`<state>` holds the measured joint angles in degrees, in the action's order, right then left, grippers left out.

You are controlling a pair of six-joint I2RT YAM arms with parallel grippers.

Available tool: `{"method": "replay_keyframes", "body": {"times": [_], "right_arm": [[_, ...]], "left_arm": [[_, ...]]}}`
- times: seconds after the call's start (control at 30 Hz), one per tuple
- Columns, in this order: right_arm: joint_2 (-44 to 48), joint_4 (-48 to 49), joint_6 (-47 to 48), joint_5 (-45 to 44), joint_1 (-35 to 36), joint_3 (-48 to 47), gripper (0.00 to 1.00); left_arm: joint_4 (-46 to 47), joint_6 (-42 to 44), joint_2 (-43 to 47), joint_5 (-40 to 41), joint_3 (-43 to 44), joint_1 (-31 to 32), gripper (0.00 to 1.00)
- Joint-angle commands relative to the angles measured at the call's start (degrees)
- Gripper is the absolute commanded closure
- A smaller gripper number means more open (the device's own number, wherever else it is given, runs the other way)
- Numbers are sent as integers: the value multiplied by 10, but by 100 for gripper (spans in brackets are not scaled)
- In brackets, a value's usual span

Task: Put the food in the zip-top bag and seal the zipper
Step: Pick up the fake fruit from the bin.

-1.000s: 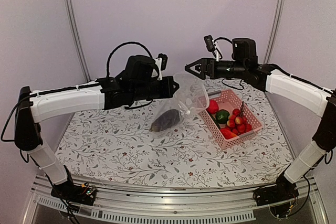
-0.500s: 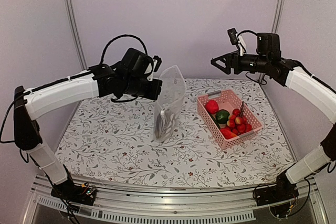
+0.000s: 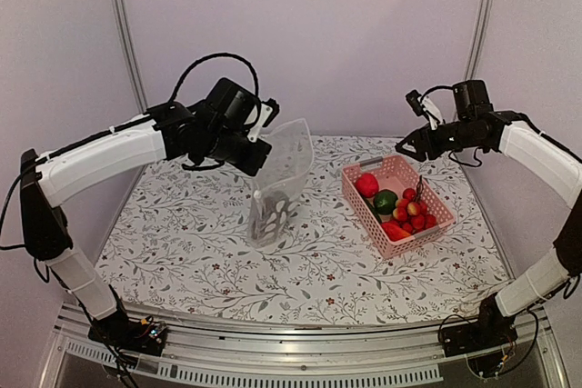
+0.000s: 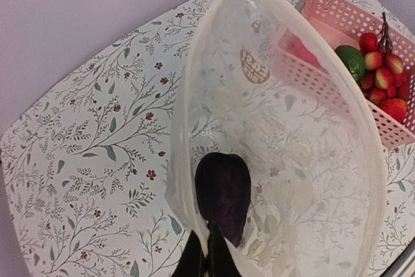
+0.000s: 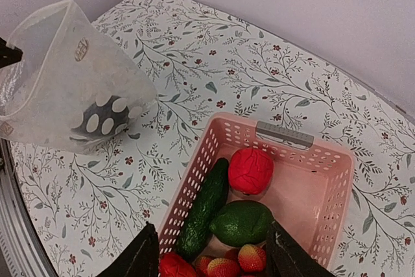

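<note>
The zip-top bag (image 3: 284, 170) hangs upright over the table's middle, mouth up. My left gripper (image 3: 261, 148) is shut on its rim. In the left wrist view the fingertips (image 4: 206, 259) pinch the whitish zipper (image 4: 188, 115) edge, and a dark purple eggplant (image 4: 224, 194) lies at the bag's bottom (image 3: 269, 217). More food fills the pink basket (image 5: 285, 135): a red round fruit (image 5: 251, 170), a green round piece (image 5: 242, 222), a dark green cucumber (image 5: 203, 209) and small red-pink tomatoes (image 5: 224, 267). My right gripper (image 3: 406, 145) hovers open above the basket's far end with nothing between its fingers (image 5: 211, 261).
The pink basket (image 3: 360, 211) stands at the right of the floral tablecloth (image 3: 182, 252). Grey frame posts (image 3: 123, 34) rise at the back corners, with plain walls behind. The right arm's cable (image 3: 427, 97) loops above its wrist.
The left arm swung the bag left and let it hang upright, and the eggplant stayed at the bottom. The right arm drew back to the right, dipped over the basket, and its jaws narrowed.
</note>
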<state>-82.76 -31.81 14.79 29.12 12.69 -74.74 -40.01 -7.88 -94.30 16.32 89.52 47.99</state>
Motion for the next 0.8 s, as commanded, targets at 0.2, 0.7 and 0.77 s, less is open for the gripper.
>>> {"method": "replay_keyframes", "body": {"times": [0.2, 0.7, 0.77], "right_arm": [[-31, -68, 82, -89, -2, 40, 47], [-78, -77, 70, -137, -58, 38, 54], [-83, -77, 67, -139, -67, 35, 54]], "left_arm": [[126, 19, 79, -67, -98, -8, 100], [237, -36, 130, -186, -198, -54, 100], [237, -34, 131, -186, -201, -56, 100]]}}
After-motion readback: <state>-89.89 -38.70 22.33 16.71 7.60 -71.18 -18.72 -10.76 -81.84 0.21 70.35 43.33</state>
